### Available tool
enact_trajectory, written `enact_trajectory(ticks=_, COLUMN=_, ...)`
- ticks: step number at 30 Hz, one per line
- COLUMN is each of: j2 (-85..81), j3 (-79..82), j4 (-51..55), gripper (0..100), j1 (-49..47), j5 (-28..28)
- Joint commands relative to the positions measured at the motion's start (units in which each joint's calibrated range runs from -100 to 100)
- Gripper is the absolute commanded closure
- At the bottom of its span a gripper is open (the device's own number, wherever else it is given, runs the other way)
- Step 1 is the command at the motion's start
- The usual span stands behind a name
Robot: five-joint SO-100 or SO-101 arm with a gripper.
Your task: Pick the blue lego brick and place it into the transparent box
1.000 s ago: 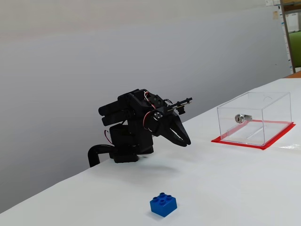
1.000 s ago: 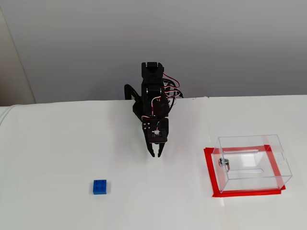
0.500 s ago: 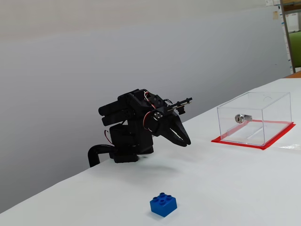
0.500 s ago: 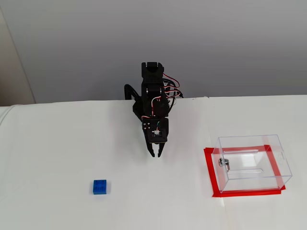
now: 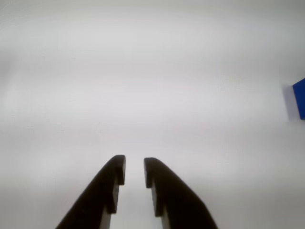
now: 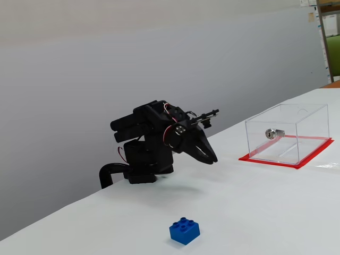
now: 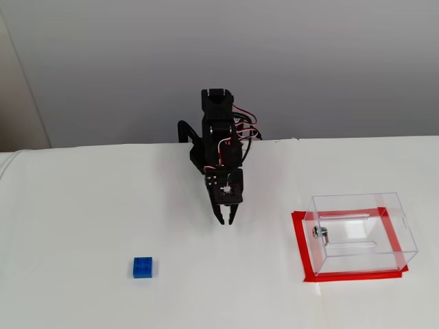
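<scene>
The blue lego brick [image 6: 184, 231] lies studs up on the white table, alone and near the front edge; in another fixed view the brick [image 7: 143, 267] sits at lower left. Only a blue corner of the brick [image 5: 300, 98] shows at the wrist view's right edge. My gripper [image 7: 225, 221] hangs above the table's middle, tips down, far from brick and box. Its black fingers [image 5: 112, 183] stand a narrow gap apart with nothing between them. The transparent box [image 7: 360, 233], with a silver lock [image 6: 272, 133] and red-edged base, stands to the right.
The arm's black base [image 6: 141, 167] is clamped at the table's back edge against a grey wall. The white table [image 7: 82, 205] spreads wide between brick, arm and box. Shelving [image 6: 329, 37] shows at far right.
The gripper has shifted slightly and its fingertips have parted a little. Brick and box have not moved.
</scene>
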Motion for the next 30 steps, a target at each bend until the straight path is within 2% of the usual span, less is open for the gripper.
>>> enact_trajectory(ticks=1, j2=-0.42, j3=0.77, j4=-0.07, gripper=95, j1=-0.89, j5=0.12)
enact_trajectory(ticks=13, j2=3.65, j3=-9.8, j4=0.01, gripper=95, j1=-3.92, j5=-0.35)
enact_trajectory(ticks=21, j2=17.14, j3=-24.18, j4=0.01, gripper=95, j1=-3.33, j5=-0.35)
enact_trajectory(ticks=30, j2=39.54, j3=-43.26, j4=-0.07, gripper=95, j1=3.99, j5=-0.5)
